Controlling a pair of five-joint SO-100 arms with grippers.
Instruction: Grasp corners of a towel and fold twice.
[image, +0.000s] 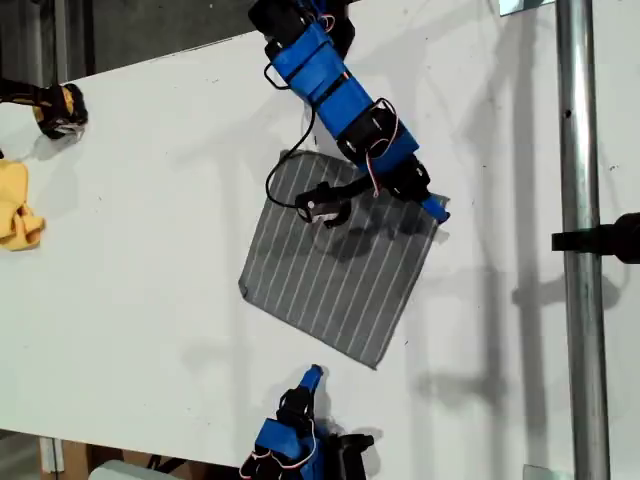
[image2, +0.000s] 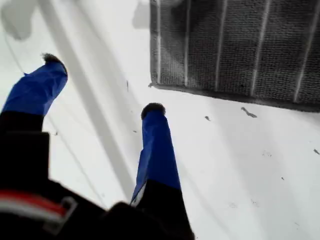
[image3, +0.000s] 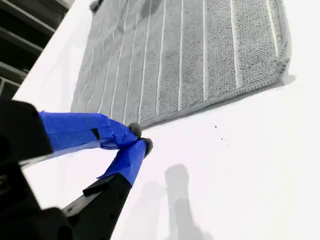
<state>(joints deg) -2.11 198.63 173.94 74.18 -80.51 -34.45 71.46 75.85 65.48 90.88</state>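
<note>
My first gripper is hanging released, its two blue fingers spread wide with nothing between them, just off one corner of the towel and over bare bench; in the exterior view this is the towel corner lying nearest the metal pole. My second gripper is sitting clenched, tips pressed together on nothing, just beside the towel's opposite-side hem and not touching the cloth as far as its wrist view is showing. The step in hand is judged to be the approach to the first grasp, with no fold yet begun. The next move is probably calling for my first gripper to be lowering until one finger is slipping under the corner and the other is closing over it, while my second gripper is opening and travelling along the hem to the nearest free corner. The towel is lying flat and single-layered near the middle of the bench, turned diamond-wise in the exterior view, dark grey with narrow parallel white pinstripes and a stitched border. It is appearing thin and limp, so a shallow pinch is likely to be slipping. Arm shadows are darkening the towel beneath the first arm.
</note>
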